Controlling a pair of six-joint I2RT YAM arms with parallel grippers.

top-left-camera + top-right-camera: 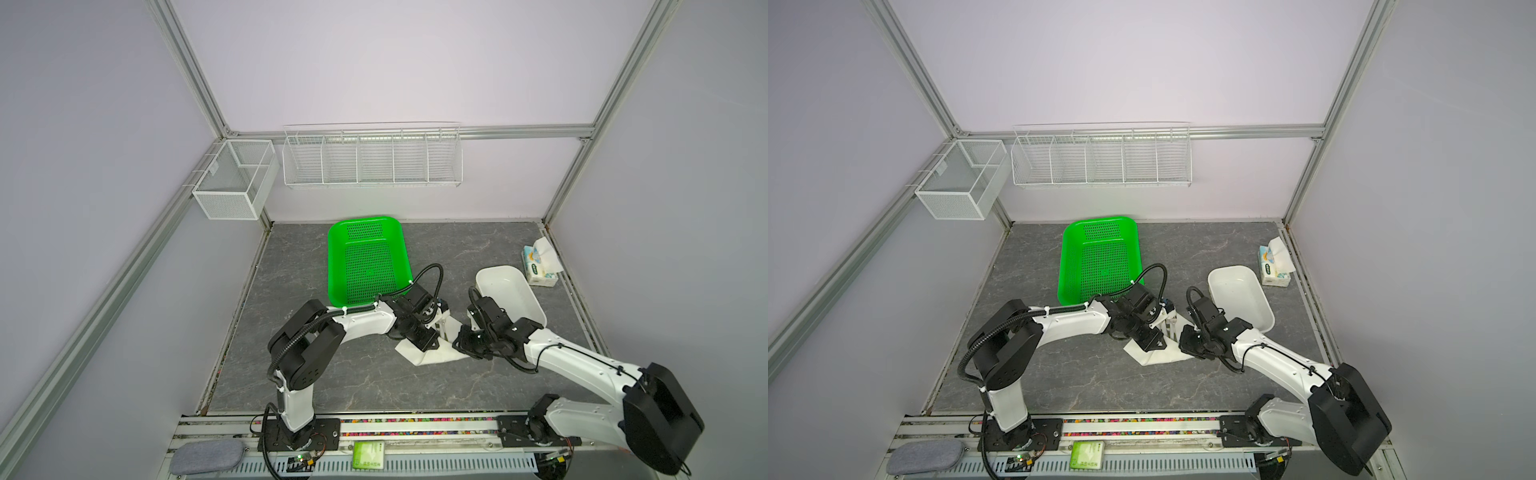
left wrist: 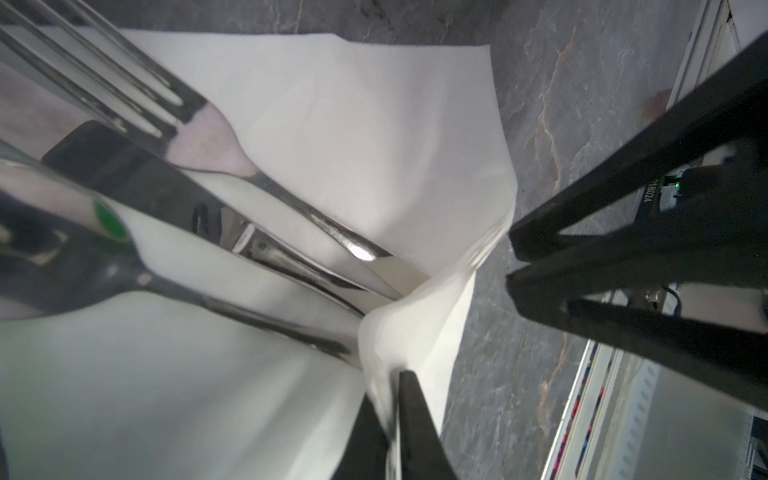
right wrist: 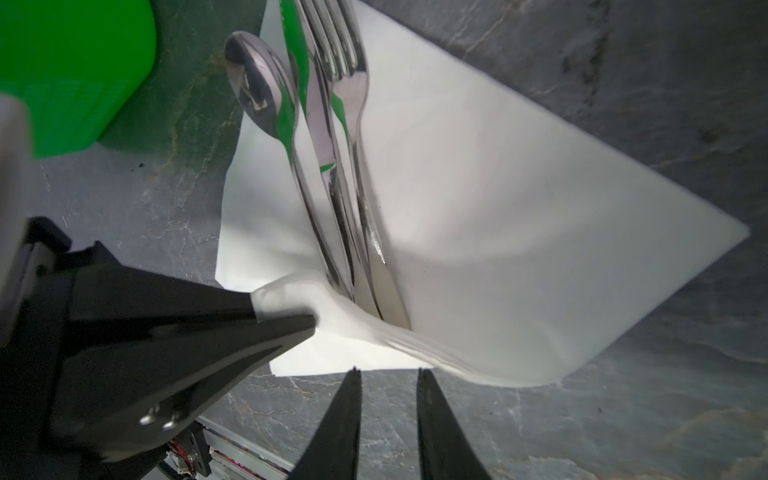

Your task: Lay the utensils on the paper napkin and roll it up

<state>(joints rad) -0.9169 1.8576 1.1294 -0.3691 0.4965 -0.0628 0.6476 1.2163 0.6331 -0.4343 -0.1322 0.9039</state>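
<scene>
1. left gripper point(image 2: 390, 411): clamped on a lifted fold of the paper napkin point(image 2: 353, 124), paper bunched between the closed tips. Same grip visible in the right wrist view, left gripper point(image 3: 286, 314).
2. right gripper point(image 3: 388, 374): jaws apart, nothing between them. Tips just short of the napkin's near edge, over bare table point(image 3: 623, 415).
3. paper napkin: flat on the grey marbled table except for the pinched fold, which is raised over the handle ends of the utensils point(image 3: 345, 208). Mostly hidden under the two wrists in both top views, with a white corner showing between them point(image 1: 432, 358) point(image 1: 1163, 357).
4. utensils: lying on the napkin side by side, close together. Order is spoon point(image 3: 257, 83), knife point(image 3: 322, 124), fork point(image 3: 353, 79), knife in the middle. Handles converge and tuck beneath the raised fold; heads point away from it.
5. spoon bowl: right at the napkin's edge, apparently overhanging onto the table; hard to be sure.
6. surroundings: green basket point(image 1: 365, 266) behind the left wrist, white tub point(image 1: 507, 291) behind the right wrist, tissue pack point(image 1: 540, 270) just beside the tub near the table's right edge. All three clear of the napkin.
</scene>
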